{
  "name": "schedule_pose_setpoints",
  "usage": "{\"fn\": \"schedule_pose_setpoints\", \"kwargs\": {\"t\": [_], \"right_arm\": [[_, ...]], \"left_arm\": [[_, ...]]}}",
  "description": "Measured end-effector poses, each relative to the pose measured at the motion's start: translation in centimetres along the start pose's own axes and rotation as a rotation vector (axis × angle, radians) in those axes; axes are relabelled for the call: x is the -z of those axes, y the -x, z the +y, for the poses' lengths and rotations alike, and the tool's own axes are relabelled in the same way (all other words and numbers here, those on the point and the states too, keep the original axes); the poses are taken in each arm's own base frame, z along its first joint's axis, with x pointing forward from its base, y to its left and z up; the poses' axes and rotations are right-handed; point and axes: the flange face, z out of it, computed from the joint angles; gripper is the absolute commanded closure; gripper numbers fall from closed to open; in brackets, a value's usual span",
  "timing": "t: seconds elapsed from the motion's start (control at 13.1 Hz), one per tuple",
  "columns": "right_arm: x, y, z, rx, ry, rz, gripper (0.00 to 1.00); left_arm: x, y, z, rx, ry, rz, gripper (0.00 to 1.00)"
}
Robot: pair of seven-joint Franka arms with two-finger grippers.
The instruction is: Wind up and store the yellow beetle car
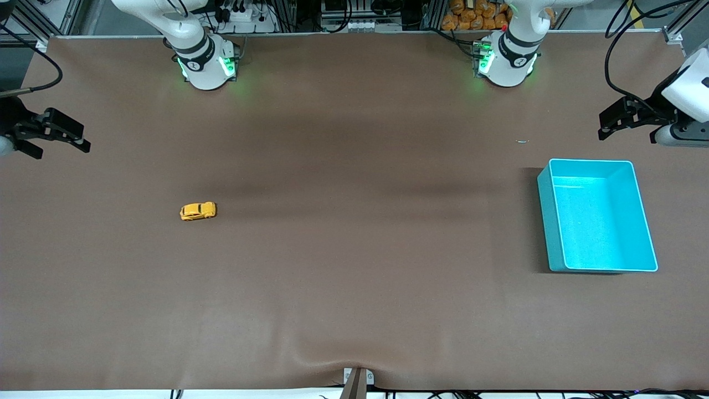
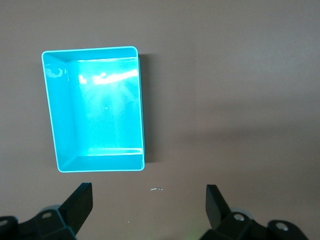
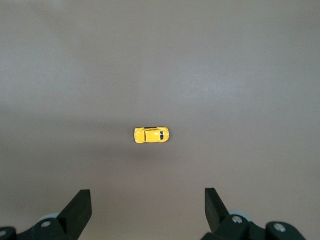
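The yellow beetle car (image 1: 198, 211) stands on its wheels on the brown table, toward the right arm's end; it also shows in the right wrist view (image 3: 151, 134). The teal bin (image 1: 596, 215) sits empty toward the left arm's end and shows in the left wrist view (image 2: 95, 108). My right gripper (image 1: 58, 138) is open and empty, held high at the right arm's end of the table, well apart from the car. My left gripper (image 1: 609, 123) is open and empty, held high at the left arm's end, above the table beside the bin.
A tiny pale scrap (image 1: 522, 141) lies on the table between the left arm's base and the bin; it also shows in the left wrist view (image 2: 157, 189). The table cover bulges at the front edge (image 1: 354, 366).
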Motion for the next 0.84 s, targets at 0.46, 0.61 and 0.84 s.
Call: {"fn": "schedule_pose_setpoints", "kwargs": {"t": [0.46, 0.61, 0.84], "right_arm": [[-8.5, -1.0, -1.4, 0.239, 0.033, -0.096, 0.00], [-12.4, -1.0, -1.9, 0.348, 0.046, -0.082, 0.00], [-18.4, -0.2, -1.6, 0.509, 0.056, -0.053, 0.00]], "left_arm": [[0.6, -0.1, 1.4, -0.032, -0.002, 0.015, 0.00], [0.6, -0.1, 1.1, -0.028, -0.002, 0.015, 0.00], [0.6, -0.1, 0.9, -0.025, -0.002, 0.016, 0.00]]}}
